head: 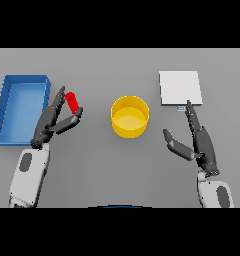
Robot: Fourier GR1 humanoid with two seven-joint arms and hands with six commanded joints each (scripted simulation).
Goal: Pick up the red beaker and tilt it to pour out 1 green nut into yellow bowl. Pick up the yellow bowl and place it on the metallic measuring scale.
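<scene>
Grey table [102, 170], and on it: a blue bin [7, 110] at far left, a yellow bowl [130, 117] dead centre, a pale flat scale [179, 88] back right. All three sit well apart.

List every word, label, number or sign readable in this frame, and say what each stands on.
None can be read.
Flat white metallic measuring scale: a small pale panel at its near edge, too small to read.
Small red beaker, round yellow bowl, blue rectangular tray: no markings show.
Left robot hand, right robot hand: no markings show.
</scene>
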